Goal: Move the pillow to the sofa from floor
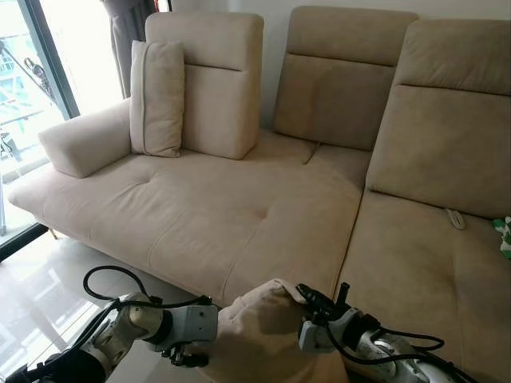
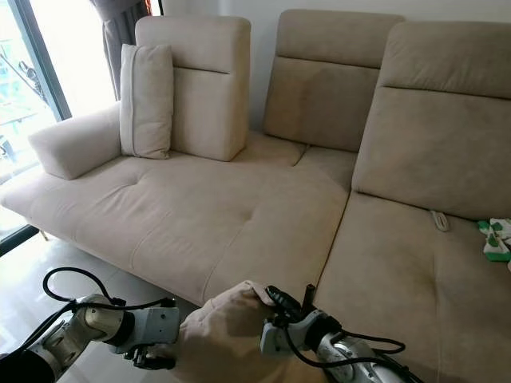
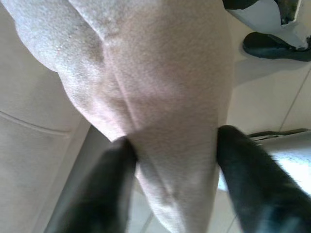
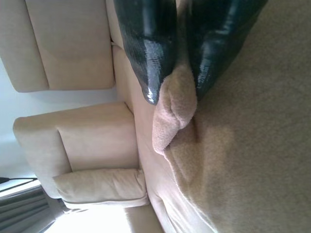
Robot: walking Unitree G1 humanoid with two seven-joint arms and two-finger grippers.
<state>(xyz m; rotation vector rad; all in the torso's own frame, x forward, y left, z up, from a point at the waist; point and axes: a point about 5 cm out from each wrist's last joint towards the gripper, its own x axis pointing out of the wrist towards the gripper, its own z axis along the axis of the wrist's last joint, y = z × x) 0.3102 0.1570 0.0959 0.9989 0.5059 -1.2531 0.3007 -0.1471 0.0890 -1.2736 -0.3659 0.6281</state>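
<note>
The beige pillow (image 1: 259, 331) is held up by the right gripper, just in front of the sofa (image 1: 239, 207) seat edge and above the floor (image 1: 32, 295). The left gripper (image 3: 172, 160) has its fingers open around the pillow's lower fold. The right gripper (image 4: 175, 82) pinches the pillow's upper corner between its fingers (image 4: 146, 43).

A beige fabric pillow (image 2: 223, 335) is being held by the right hand (image 2: 275, 307), just before the front edge of the beige upholstered sofa (image 2: 239, 215). A second beige cushion (image 2: 146, 100) is leaning upright against its backrest.
</note>
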